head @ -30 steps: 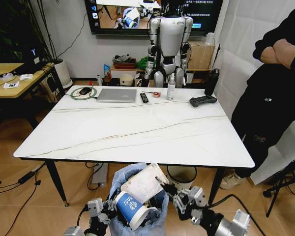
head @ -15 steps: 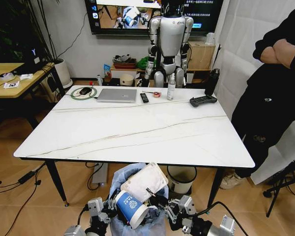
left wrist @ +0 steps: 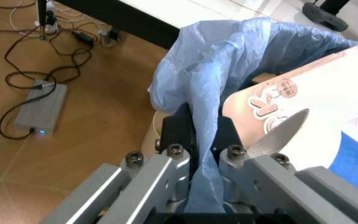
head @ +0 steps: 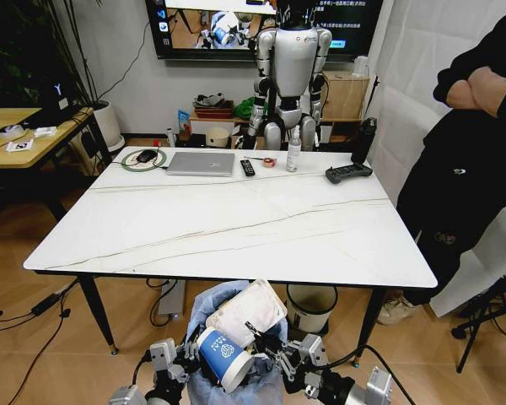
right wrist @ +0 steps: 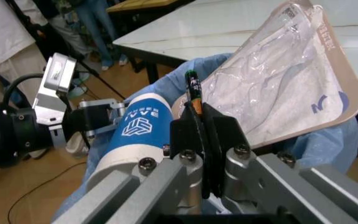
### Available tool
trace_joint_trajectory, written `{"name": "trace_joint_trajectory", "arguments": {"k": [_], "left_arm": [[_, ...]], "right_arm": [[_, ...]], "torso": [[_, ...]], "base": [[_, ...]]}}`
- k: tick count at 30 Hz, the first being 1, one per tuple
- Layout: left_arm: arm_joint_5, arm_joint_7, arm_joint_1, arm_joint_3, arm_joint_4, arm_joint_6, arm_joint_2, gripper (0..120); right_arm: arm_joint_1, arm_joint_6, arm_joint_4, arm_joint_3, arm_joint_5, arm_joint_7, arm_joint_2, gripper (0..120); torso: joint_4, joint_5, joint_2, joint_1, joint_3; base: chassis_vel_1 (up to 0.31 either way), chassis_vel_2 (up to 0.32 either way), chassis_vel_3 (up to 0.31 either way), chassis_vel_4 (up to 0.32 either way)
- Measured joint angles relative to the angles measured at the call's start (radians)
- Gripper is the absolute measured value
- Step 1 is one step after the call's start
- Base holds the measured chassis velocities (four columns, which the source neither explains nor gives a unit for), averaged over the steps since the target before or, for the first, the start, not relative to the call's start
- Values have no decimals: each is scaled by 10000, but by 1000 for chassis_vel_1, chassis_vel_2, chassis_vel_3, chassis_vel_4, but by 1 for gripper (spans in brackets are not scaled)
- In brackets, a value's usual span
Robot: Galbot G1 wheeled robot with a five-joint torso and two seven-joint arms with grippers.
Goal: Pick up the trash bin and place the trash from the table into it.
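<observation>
trash bin (head: 209, 314) base cut off, table (head: 236, 224) hiding cream bin (head: 310, 305) rim

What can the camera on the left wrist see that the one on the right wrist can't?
Only the left wrist view shows the left gripper shut on the bin bag, plus a power brick and cables on the floor. Only the right wrist view shows the right gripper pinching a thin green item, and people's legs. Both show the bag, the blue-white cup and the plastic pack.
</observation>
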Motion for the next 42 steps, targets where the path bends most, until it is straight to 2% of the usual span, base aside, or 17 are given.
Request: {"name": "trace_joint_trajectory", "arguments": {"k": [5,6,8,12,13,18,19,22,23,26,31,37,42], "left_arm": [[-16,-3,0,-4,0,3,5,0],[-23,-6,-2,-5,0,5,7,0],[-24,-6,-3,-5,0,5,7,0],[-24,-11,23,7,-4,6,9,0],[-24,-11,23,7,-4,6,9,0],[-17,-14,61,18,-11,5,13,0],[-17,-14,61,18,-11,5,13,0],[-11,-16,68,22,-19,6,17,0],[-9,-18,74,23,-21,5,19,0],[-6,-19,83,24,-22,5,21,0],[0,-20,97,32,-64,5,11,0],[11,-20,101,25,-69,1,11,0],[43,-18,134,22,-69,-18,32,0]], "right_arm": [[-109,-11,46,61,-28,48,-23,3],[-194,-13,45,92,-86,86,-24,9],[-210,-15,28,102,-104,113,-17,12],[-242,-28,-2,142,-137,189,15,30],[-242,-28,-2,142,-137,189,15,30],[-363,-30,-3,200,-198,223,34,50],[-363,-30,-3,200,-198,223,34,50],[-403,-33,-1,213,-209,237,39,60],[-418,-34,1,218,-213,245,44,70],[-408,-35,1,221,-215,263,54,77],[-381,-41,-1,229,-215,299,36,98],[-395,-42,24,274,-259,359,90,100],[-252,-73,479,1249,-152,1297,528,100]], "torso": [[0,-1,0,0,0],[0,-1,0,0,0],[0,0,0,0,0],[0,0,0,0,0],[0,0,0,0,0],[0,0,0,0,0],[0,0,0,0,0],[0,0,0,0,0],[0,0,0,0,0],[0,0,0,0,0],[0,0,0,0,0],[0,1,0,0,0],[1,0,0,0,0]], "base": [[0,0,0,0],[0,0,0,0],[0,0,0,0],[0,0,0,0],[0,0,0,0],[0,0,0,0],[0,0,0,0],[0,0,0,0],[0,0,0,0],[0,0,0,0],[0,0,0,0],[0,0,0,0],[0,0,0,0]]}}
